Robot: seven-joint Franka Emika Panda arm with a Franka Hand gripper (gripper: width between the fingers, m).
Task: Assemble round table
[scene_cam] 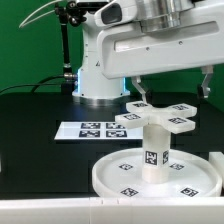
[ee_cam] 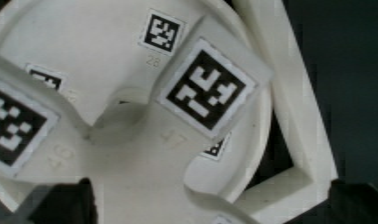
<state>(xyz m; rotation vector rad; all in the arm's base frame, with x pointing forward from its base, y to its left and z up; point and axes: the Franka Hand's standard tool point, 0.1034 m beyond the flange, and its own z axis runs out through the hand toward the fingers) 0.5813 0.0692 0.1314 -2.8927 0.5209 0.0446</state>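
Nearest the exterior camera, the round disc [scene_cam: 155, 176] lay on the black table [scene_cam: 30, 150] with the cylinder leg [scene_cam: 155, 143] upright at its centre. On top of the leg sat the cross-shaped base [scene_cam: 160, 118], beneath the open-fingered gripper [scene_cam: 140, 93], beside the marker board [scene_cam: 88, 130]. Wrist view showed the tagged base [ee_cam: 204, 90] close up.

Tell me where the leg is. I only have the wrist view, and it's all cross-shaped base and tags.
Observer: The leg stands upright in the middle of the round disc, at the front of the exterior view.
Operator: Base on the disc too?
Observer: No. The cross-shaped base rests on top of the leg.
Operator: Anything beside it?
Observer: The marker board, flat on the table to the exterior view's left of the cross-shaped base.
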